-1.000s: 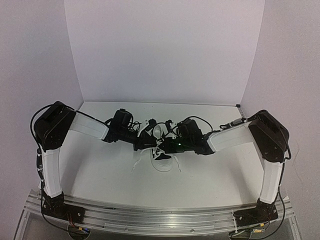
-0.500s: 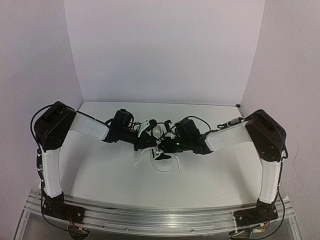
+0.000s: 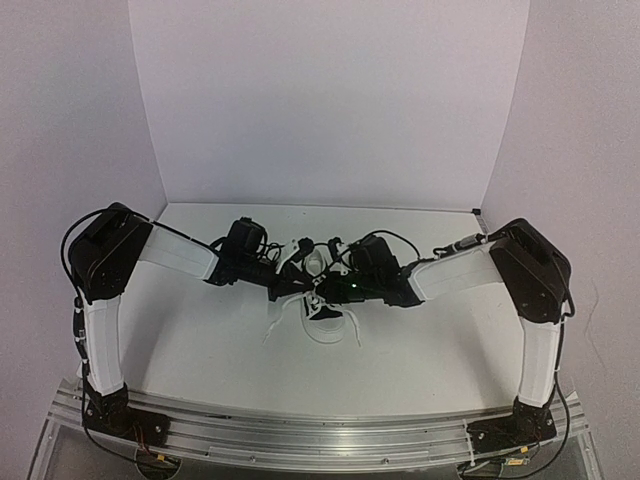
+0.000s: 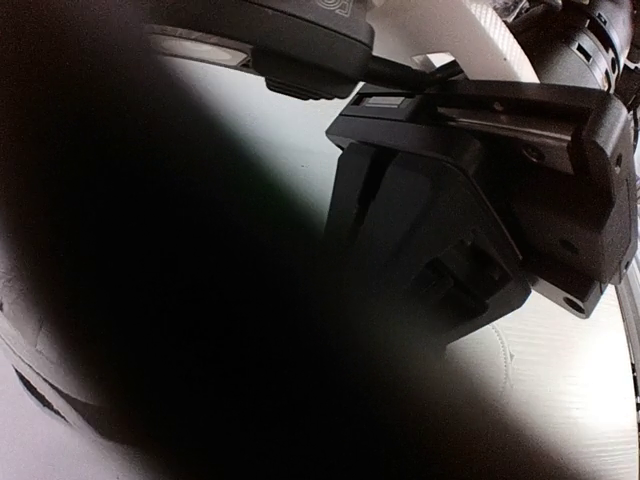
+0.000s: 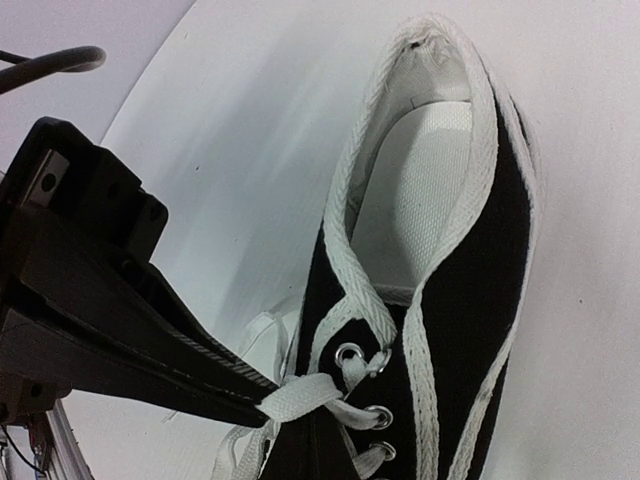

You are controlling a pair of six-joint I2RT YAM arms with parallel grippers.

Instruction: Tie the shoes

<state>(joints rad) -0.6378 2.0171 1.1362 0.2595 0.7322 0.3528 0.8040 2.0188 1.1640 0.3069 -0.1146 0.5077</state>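
The jaws of your right gripper [image 5: 265, 400] are pinched fully together on a flat white lace [image 5: 305, 392], right beside the top eyelets [image 5: 352, 356] of the sneaker [image 5: 470, 270]. Its black fingers [image 5: 150, 340] reach in from the bottom edge of the right wrist view, and the lace bunches at their tips.

The jaws of your left gripper [image 3: 291, 284] are fully closed too, but you cannot tell whether anything sits between them. The left wrist view is mostly dark blur, with only the black body of the other gripper showing beyond it.

From above, the two grippers meet over the laced part of the sneaker, one coming in from the left and one from the right, their tips just beside each other. The sneaker sits on the white table [image 3: 200, 340], about midway between left and right. Its white toe cap [image 3: 326, 330] points to the near edge and its white-lined opening faces the far side. Loose lace ends [image 3: 272, 326] trail onto the table on either side of the toe.
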